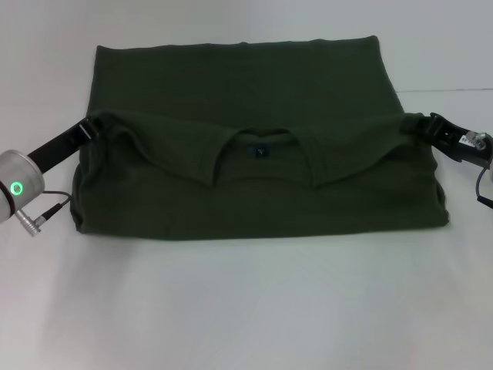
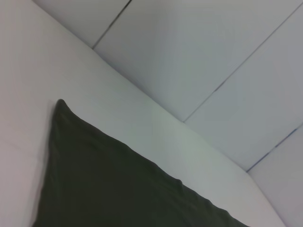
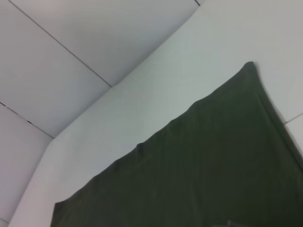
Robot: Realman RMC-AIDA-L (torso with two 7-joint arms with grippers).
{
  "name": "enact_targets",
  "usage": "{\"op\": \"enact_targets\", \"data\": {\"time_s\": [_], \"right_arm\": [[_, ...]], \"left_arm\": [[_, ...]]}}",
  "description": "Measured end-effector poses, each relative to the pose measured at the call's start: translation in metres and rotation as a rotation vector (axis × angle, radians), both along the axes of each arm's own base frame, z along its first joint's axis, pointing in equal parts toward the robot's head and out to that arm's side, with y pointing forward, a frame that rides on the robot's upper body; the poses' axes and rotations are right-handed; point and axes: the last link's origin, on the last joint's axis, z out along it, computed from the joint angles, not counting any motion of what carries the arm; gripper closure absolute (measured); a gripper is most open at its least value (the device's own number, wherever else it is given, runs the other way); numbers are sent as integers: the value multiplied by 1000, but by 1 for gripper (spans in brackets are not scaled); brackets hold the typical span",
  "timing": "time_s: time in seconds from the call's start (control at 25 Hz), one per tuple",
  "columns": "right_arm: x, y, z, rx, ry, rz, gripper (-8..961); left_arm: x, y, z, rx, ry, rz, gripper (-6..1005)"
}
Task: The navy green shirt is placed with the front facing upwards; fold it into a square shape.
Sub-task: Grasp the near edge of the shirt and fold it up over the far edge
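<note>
The large dark olive-green cotton shirt [image 1: 254,146] lies spread across the middle of the white table [image 1: 246,308], nearer the far edge than the near one; its upper part is doubled over toward the near edge, so the ribbed crew neck [image 1: 262,150] with a small dark inner label [image 1: 261,152] sits on top at the centre, and the folded layer's edge sags in a shallow curve between the two sides; the far hem runs straight along the back, and the near fold lies flat and rounded at both corners.

The left gripper [image 1: 98,125] reaches in from the table's left edge, its black forearm sloping up and inward from a silver wrist with a green light; its fingers are closed upon the shirt's left fold corner, the cloth bunched there; the right gripper [image 1: 420,125] comes in low from the right edge, mirrored, pinching the right fold corner; both hold the cloth slightly raised at the same level.

The left wrist view shows a far corner of the shirt [image 2: 118,184] [image 3: 213,161], the right one its whole far edge, lying flat on the white surface, pale wall panels behind.
</note>
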Motion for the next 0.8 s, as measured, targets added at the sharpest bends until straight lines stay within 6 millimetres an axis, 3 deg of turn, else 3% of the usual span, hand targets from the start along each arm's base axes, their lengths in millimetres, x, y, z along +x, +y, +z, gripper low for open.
{"op": "enact_targets", "data": {"time_s": [0.8], "right_arm": [[-3,10,-6,16,-55,-27,889]], "left_arm": [[5,12,-13,97,72,13,951]]}}
